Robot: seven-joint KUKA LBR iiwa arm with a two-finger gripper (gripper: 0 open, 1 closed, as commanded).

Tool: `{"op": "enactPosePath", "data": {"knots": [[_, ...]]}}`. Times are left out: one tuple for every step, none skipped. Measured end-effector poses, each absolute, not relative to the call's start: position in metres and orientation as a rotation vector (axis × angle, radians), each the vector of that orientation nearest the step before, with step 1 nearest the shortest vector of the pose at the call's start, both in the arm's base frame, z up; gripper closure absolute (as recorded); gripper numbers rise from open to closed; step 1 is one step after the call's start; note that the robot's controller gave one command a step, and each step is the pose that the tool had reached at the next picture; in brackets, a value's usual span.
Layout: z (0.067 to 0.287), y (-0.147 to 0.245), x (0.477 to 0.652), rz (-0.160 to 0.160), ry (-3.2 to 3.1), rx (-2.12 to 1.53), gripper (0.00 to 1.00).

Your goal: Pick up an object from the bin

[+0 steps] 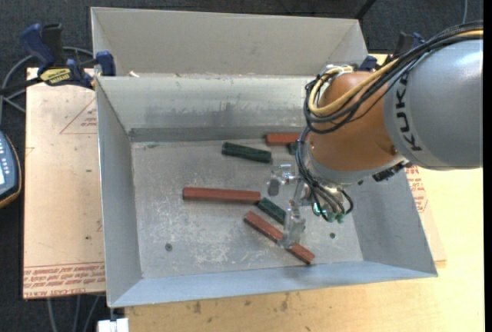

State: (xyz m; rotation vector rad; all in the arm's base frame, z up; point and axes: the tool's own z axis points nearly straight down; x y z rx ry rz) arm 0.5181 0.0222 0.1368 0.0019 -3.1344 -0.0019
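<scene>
My gripper point(290, 217) hangs low over the front right part of the bin floor, under the orange wrist cover. Just left of it lies a short dark green block point(270, 208). A red-brown bar point(263, 226) lies slanted beside that block, touching or nearly touching the gripper's lower end. That bar's other end lies right below the gripper, near the front wall. Whether anything is gripped cannot be seen.
A long red-brown bar point(221, 194) lies across the middle of the floor. A dark green bar point(246, 151) and another red-brown bar point(280, 139) lie near the back wall. The arm and its cables cover the bin's right side.
</scene>
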Motion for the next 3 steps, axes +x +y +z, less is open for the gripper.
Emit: {"op": "enactPosePath", "data": {"knots": [[0.068,-0.006,0.511,0.001,-3.086,-0.569,0.00],[0.070,-0.005,0.512,-0.001,-3.089,-0.567,1.00],[0.224,0.008,0.558,-0.004,-3.099,-0.575,1.00]]}}
